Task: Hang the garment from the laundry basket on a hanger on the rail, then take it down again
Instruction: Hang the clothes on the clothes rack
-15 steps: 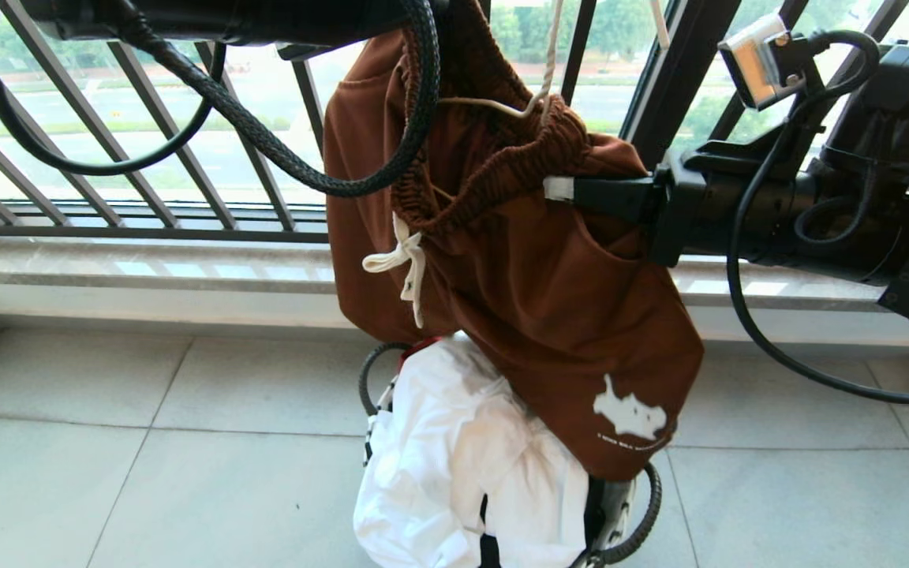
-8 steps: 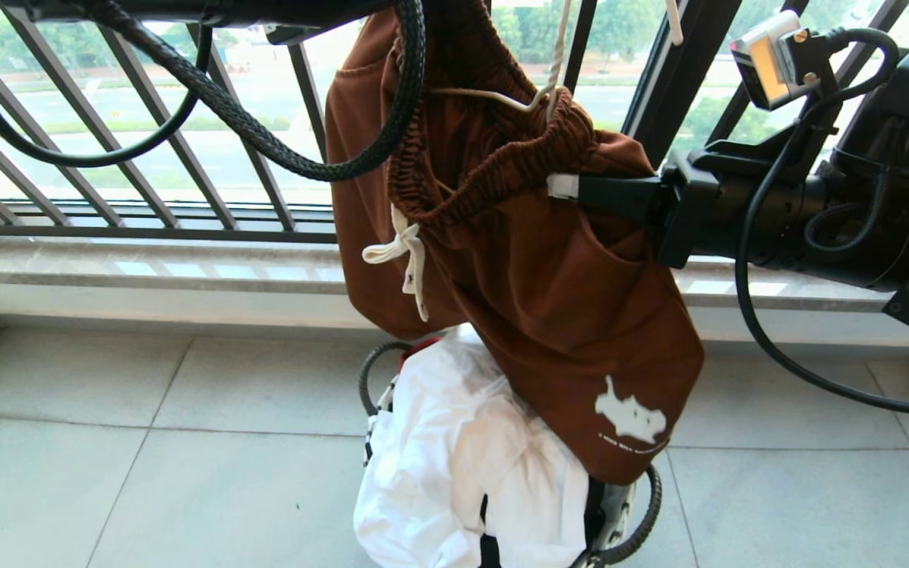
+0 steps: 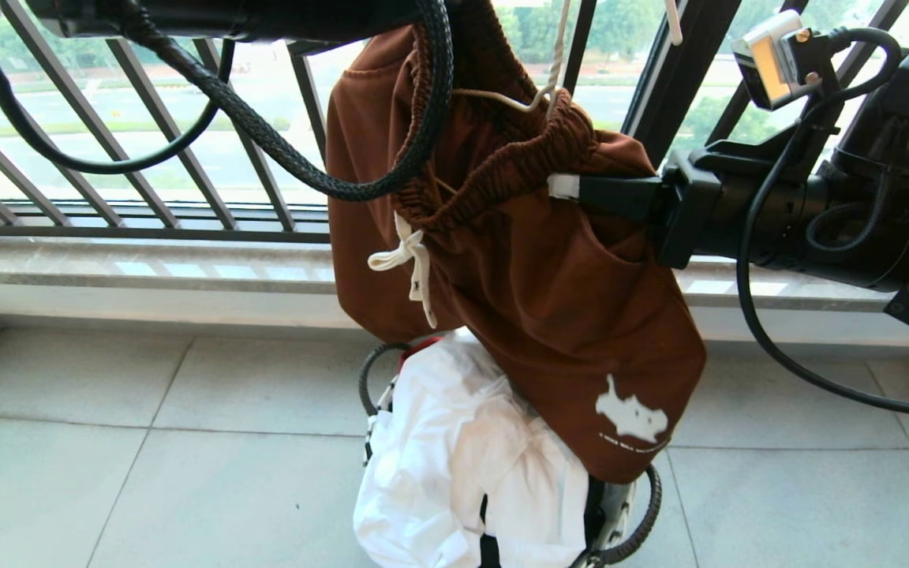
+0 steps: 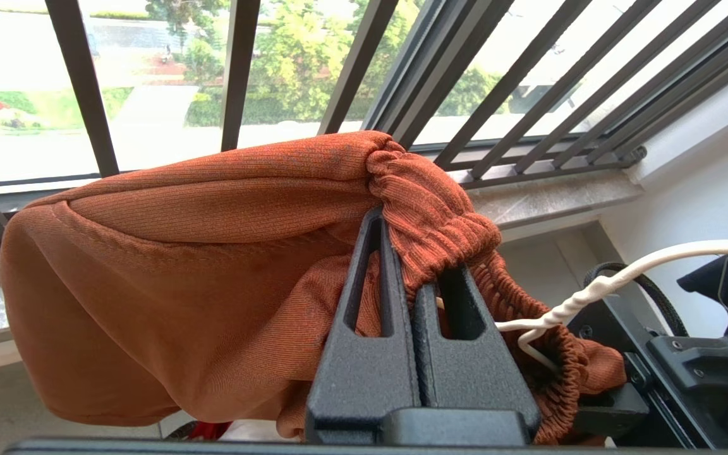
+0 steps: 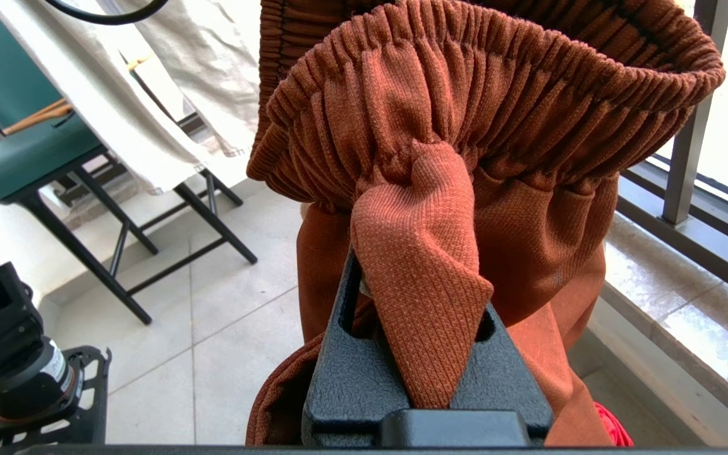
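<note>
change: shorts [image 3: 533,292] swung slightly since a second ago; both grips kept.
left gripper [image 4: 411,278]: jaws clenched on waistband, up high at the left side.
right gripper [image 3: 561,187]: jaws clamped on waistband fold, reached in from the right.
hanger [image 3: 502,99]: wire arm seen inside the waistband.
shorts: held in the air above basket [image 3: 620,513], white cloth [image 3: 462,465] heaped in it.
room: tiled floor [image 3: 147,442], stone sill, barred railing [image 3: 186,158] behind; open floor on both sides.
</note>
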Tool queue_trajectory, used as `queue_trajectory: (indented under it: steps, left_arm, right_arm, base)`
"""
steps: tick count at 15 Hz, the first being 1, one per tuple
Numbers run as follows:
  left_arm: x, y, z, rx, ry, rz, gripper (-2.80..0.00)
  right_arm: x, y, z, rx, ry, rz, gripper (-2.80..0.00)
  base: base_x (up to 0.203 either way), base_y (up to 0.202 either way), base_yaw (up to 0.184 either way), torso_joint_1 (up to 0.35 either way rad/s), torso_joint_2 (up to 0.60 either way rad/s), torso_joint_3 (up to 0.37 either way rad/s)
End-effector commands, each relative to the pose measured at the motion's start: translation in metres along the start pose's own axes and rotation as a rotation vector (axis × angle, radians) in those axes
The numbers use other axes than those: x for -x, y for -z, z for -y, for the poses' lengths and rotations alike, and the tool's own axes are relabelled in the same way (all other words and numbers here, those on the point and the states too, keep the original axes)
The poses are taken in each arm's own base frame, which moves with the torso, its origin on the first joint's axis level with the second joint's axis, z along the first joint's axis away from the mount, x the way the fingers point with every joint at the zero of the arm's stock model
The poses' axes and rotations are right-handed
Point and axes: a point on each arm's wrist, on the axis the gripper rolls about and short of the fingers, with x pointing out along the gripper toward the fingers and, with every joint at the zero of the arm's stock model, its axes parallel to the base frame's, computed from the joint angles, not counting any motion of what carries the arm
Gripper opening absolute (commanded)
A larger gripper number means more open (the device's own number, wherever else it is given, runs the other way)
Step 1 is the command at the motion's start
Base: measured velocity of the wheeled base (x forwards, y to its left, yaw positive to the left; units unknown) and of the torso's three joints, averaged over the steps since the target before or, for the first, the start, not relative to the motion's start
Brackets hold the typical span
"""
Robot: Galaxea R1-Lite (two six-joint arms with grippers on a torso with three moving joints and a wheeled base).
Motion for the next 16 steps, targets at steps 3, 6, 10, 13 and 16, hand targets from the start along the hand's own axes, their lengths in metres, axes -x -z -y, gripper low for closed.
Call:
queue_trajectory:
  steps: [3,6,10,13,16]
  left_arm:
    - [0.008,-0.004,0.005,-0.016,0.021,-0.001,-2.80]
    - [0.014,0.008,0.013,-0.048,0.049,-0.115,-2.80]
    - [0.015,0.009,0.019,-0.073,0.071,-0.117,0.00]
    - [0.017,0.008,0.018,-0.099,0.068,-0.121,0.00]
    - [0.029,0.003,0.015,-0.107,0.066,-0.144,0.00]
  right_arm:
    - [0.000,0.000,0.000,0.001,-0.004,0.002,-2.80]
    - [0.000,0.000,0.001,-0.001,-0.001,0.001,-2.80]
    - [0.001,-0.002,0.001,-0.022,0.001,0.007,-2.80]
    - [0.003,-0.003,0.003,-0.019,0.010,0.008,-2.80]
    - [0.004,-0.003,0.004,-0.018,0.013,0.009,-2.80]
  base:
    - [0.000,0.000,0.000,0.000,0.00,0.000]
    - [0.000,0.000,0.000,0.000,0.00,0.000]
    - [0.000,0.000,0.000,0.000,0.00,0.000]
    - [0.000,0.000,0.000,0.000,0.00,0.000]
    - [0.000,0.000,0.000,0.000,0.00,0.000]
